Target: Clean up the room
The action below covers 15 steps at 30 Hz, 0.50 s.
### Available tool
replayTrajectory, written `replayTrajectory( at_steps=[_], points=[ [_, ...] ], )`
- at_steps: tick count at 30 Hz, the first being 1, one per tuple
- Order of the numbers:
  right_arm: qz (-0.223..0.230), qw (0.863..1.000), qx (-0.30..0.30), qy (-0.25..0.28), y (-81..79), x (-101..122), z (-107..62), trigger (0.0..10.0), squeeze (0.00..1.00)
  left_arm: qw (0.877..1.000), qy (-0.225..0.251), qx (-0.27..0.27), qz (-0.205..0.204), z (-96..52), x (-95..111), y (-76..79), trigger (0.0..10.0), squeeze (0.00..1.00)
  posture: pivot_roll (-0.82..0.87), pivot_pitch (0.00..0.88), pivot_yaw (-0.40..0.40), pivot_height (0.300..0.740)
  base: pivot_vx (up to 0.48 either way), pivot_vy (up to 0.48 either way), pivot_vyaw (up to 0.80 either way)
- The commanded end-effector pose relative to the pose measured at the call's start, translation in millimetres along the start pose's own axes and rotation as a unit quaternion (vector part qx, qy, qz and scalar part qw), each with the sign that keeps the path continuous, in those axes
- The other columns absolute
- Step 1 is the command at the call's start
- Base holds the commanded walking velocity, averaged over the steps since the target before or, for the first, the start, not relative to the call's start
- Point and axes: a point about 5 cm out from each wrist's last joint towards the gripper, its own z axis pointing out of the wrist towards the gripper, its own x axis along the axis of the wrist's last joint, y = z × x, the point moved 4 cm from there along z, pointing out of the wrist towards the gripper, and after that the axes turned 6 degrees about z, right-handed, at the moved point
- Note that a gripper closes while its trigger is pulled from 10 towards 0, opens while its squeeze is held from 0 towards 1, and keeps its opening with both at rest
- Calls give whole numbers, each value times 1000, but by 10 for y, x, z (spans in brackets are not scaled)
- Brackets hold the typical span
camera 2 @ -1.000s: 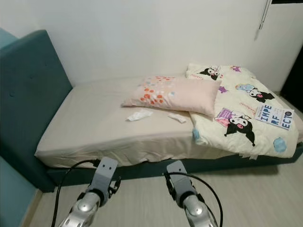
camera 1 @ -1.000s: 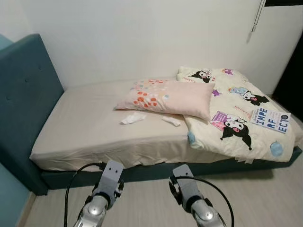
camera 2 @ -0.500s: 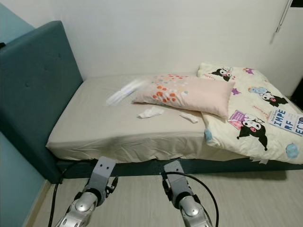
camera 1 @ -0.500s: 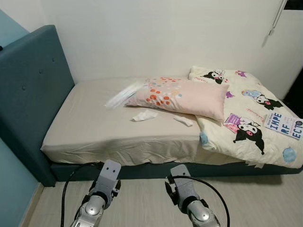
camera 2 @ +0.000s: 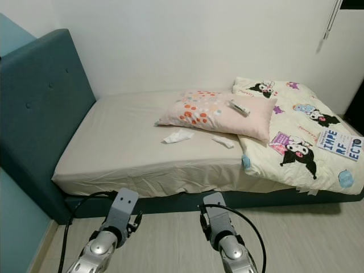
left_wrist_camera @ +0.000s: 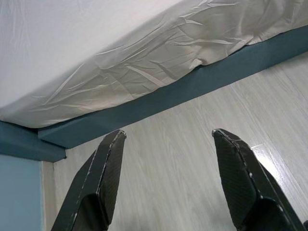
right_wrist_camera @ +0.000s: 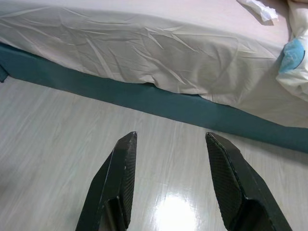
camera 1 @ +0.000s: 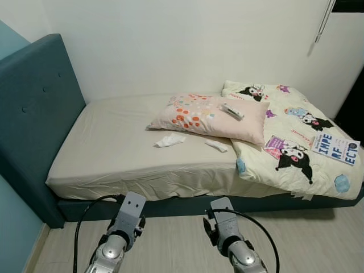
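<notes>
1. Headboard [camera 1: 31, 114]: teal, buttoned, upright at the robot's left end of the bed [camera 1: 114, 148], whose beige sheet hangs wrinkled over the near edge above a teal base.
2. Left gripper [left_wrist_camera: 166, 139]: held low over the pale wood floor [camera 1: 170, 244] in front of the bed; its two black fingers [left_wrist_camera: 103, 178] stand wide apart, empty and touching nothing.
3. Crumpled white tissue [camera 1: 170, 140]: lies on the sheet just in front of the pillow.
4. Pillow [camera 1: 207, 112]: pink with orange and blue dots; a small white object [camera 1: 232, 110], too small to identify, rests on top of it.
5. Second white tissue [camera 1: 216, 146]: on the sheet between the pillow and the quilt's edge.
6. Right gripper [right_wrist_camera: 168, 139]: likewise low over the floor near the bed base, fingers [right_wrist_camera: 226, 183] spread, holding nothing.
7. Quilt [camera 1: 290, 142]: cream, printed with black-and-white cartoon characters, bunched at the robot's right end of the bed.
8. Book [camera 1: 333, 149]: lies flat on the quilt; its cover reads "IMPE / RF / ECT" in large letters.
</notes>
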Motion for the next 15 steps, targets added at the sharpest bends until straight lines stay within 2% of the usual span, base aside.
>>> replayTrajectory(
  at_steps=[1,15],
  points=[
    [7,1000,-1,-10,-22,-55,-13,10000,0,1000,-10,-6,0,-5,-56,37,10000,0,-14,33,34,740,0,0,0],
    [9,1000,-16,-11,43,-50,-10,10000,0,1000,-13,-10,6,-3,-74,49,10000,0,-23,12,39,740,0,0,0]
  ],
)
